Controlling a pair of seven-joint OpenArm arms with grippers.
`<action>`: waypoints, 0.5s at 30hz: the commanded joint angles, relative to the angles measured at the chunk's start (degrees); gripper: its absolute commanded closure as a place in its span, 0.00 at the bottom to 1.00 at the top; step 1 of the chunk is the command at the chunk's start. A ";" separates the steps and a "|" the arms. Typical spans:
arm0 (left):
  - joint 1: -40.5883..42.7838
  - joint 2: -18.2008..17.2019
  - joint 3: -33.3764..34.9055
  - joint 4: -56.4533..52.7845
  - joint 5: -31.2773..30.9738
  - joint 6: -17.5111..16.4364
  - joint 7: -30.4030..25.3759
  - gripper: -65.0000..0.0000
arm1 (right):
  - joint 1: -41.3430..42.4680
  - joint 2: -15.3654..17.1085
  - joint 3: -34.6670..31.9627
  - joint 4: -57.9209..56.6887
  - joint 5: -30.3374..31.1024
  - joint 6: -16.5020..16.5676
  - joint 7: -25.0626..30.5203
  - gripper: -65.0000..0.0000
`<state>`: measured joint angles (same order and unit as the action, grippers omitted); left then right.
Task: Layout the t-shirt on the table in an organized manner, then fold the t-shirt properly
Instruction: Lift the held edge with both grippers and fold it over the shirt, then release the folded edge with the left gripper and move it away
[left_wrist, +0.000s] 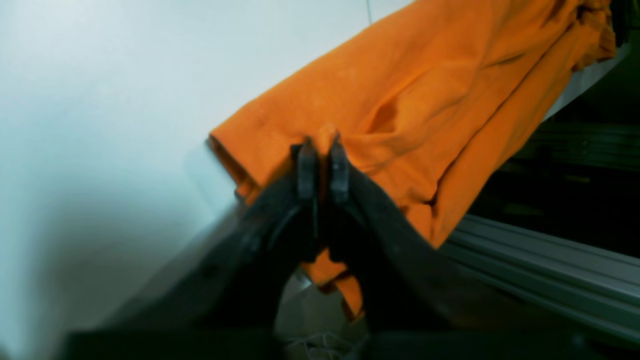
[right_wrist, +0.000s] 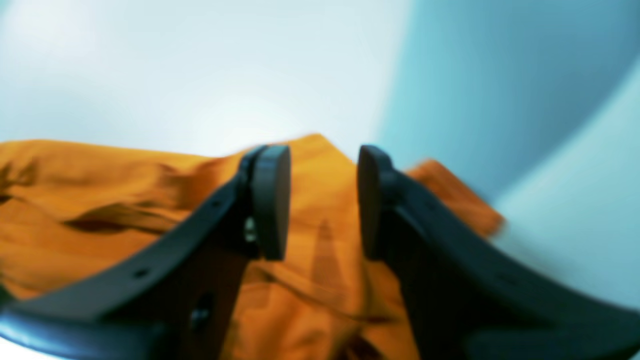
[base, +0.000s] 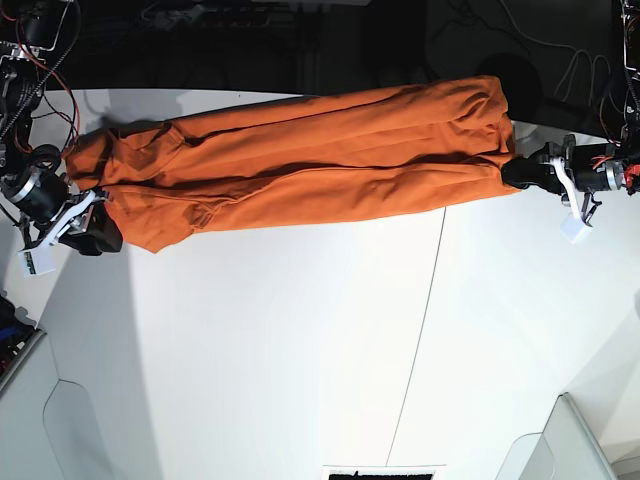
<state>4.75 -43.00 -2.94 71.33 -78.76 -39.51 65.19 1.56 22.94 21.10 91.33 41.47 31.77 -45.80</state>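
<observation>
Orange t-shirt (base: 300, 160) lay stretched along far edge of table (base: 300, 340), long axis arm to arm. Left gripper (left_wrist: 323, 165) pinched its end; right gripper (right_wrist: 324, 200) gaped, released, over opposite end.

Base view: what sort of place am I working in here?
Probably a robot lab bench, not a home: a large white table of joined panels, loose cables along the dark back edge, and two arms at the ends of an orange t-shirt.
</observation>
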 joint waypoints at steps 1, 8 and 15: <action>-0.76 -1.46 -0.50 0.74 -1.55 -0.49 -0.44 0.87 | 0.76 0.17 0.26 1.75 1.14 0.66 0.76 0.65; -0.48 -1.46 -0.50 0.72 -1.14 -0.49 -0.20 0.74 | 0.50 -4.57 -4.90 -0.83 -3.06 0.55 1.25 0.76; 0.57 -1.27 -0.50 0.72 -0.68 -0.49 -0.31 0.74 | 0.76 -5.60 -8.57 -12.11 -11.58 -0.52 10.45 1.00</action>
<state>5.89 -42.98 -2.96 71.33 -78.54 -39.51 65.12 1.50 16.32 11.97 78.65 30.89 31.77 -35.27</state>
